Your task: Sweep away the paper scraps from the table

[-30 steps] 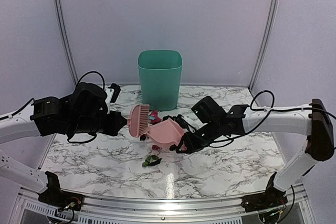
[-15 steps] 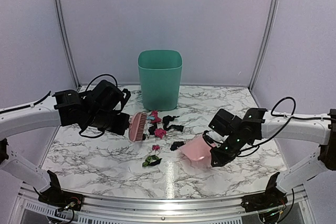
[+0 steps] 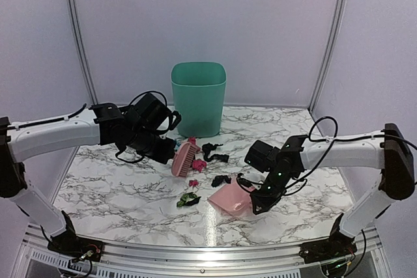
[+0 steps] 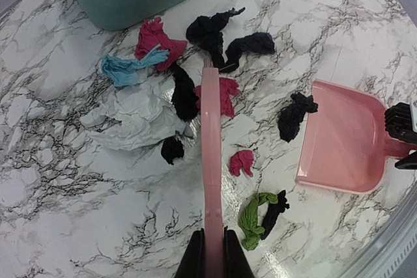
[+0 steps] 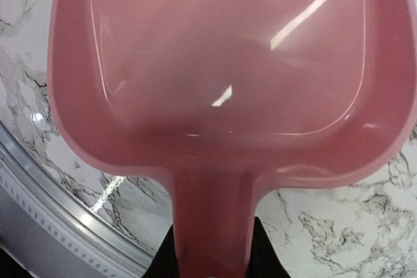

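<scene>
The paper scraps lie mid-table in front of the bin: a black, magenta and light blue cluster, a small magenta bit, a black bit and a green one. In the left wrist view I see the green scrap, a magenta bit, a light blue one and black ones. My left gripper is shut on the pink brush, held over the cluster. My right gripper is shut on the pink dustpan, which is empty, right of the scraps.
A green bin stands at the back centre of the marble table. A crumpled white paper lies left of the brush. The metal front edge runs just below the dustpan.
The dustpan left the middle, swung out right, then came back left and nearer the front edge. The left arm carried the brush rightward over the scrap cluster.
</scene>
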Robot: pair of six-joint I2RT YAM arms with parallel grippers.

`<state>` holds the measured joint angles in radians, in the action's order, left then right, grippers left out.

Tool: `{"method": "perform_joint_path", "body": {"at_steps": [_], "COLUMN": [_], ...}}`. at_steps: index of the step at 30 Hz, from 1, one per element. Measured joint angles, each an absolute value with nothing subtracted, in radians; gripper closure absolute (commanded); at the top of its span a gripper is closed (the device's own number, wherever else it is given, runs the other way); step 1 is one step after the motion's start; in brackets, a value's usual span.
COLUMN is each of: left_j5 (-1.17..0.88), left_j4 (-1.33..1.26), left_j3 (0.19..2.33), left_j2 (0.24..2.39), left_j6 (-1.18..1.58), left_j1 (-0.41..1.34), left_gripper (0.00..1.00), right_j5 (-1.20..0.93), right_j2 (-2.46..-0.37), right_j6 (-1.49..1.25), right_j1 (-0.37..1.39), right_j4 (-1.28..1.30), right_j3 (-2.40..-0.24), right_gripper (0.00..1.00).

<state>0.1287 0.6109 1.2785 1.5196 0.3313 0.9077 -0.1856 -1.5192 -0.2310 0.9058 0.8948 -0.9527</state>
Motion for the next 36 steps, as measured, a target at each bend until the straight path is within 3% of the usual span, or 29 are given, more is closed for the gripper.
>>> {"method": "perform_joint_path", "body": {"at_steps": [19,36], "left_j5": [-0.071,0.142], "left_j4": [0.616,0.639], "left_j3": [1.407,1.692], "left_j2": [1.712,1.763], "left_j6": [0.212,0.197], "left_j1": [0.889,0.875], "left_gripper": [1.0,1.0], "right_j5": [-0.147,-0.162], "right_j2": [-1.726,-1.615], "right_j6": [-0.064,-0.135], "right_j1": [0.889,0.797], "right_j4": [0.845,0.847], "right_j3": [-1.182,-1.068], "right_gripper": [1.0,1.0]}}
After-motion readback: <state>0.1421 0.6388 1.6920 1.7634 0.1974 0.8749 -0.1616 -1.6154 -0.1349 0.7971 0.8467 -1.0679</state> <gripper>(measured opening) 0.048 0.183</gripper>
